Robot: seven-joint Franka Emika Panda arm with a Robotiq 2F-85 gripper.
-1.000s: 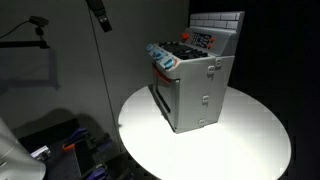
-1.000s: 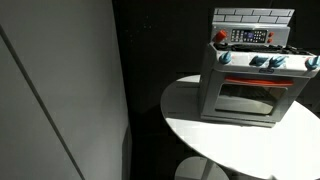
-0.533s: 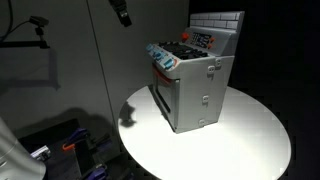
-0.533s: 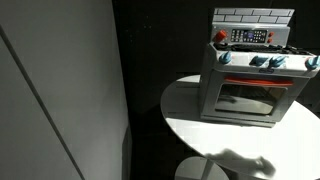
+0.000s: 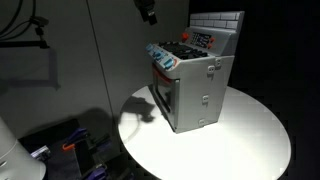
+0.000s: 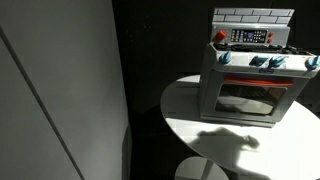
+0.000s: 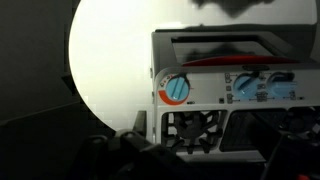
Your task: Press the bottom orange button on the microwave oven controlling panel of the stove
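Not much else around, just a round white table (image 5: 250, 140) on a pedestal base (image 6: 200, 170), a plain grey wall panel (image 6: 60, 90) next to it, a small camera (image 5: 38, 22) mounted up high, and some purple-and-orange clutter (image 5: 75, 145) down on the dark floor.

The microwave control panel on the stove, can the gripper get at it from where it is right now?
Probably yes. The gripper hangs in open air above and to one side of the stove, and the panel faces out uncovered, with nothing seen between them.
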